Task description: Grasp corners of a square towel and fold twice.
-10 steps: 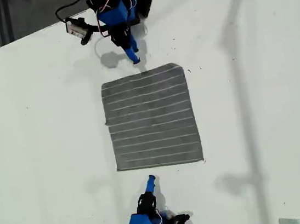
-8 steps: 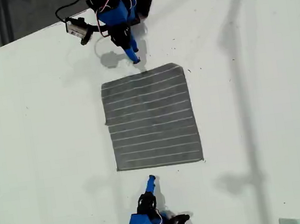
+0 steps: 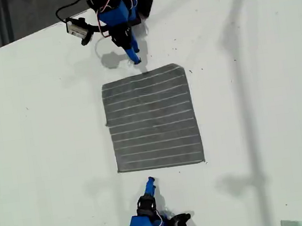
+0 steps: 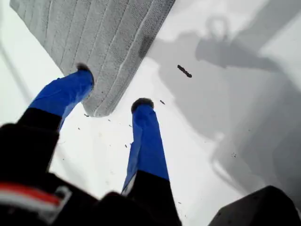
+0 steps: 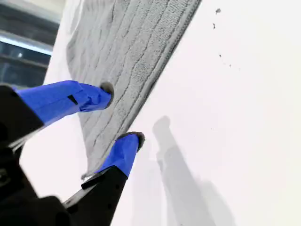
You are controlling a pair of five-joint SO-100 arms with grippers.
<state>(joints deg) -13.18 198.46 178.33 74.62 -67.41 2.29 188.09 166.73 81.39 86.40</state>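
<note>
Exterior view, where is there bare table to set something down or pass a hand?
Bare table runs wide on the exterior view's left and right of the towel. It is crowded above and below the towel, where the two arms point at its edges.

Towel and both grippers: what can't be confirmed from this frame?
- Towel: its underside is hidden in every view; both wrist views cut off its far edges.
- Which arm in the exterior view is first or second: unclear.
- My first gripper and my second gripper: contact with the cloth is unclear.
</note>
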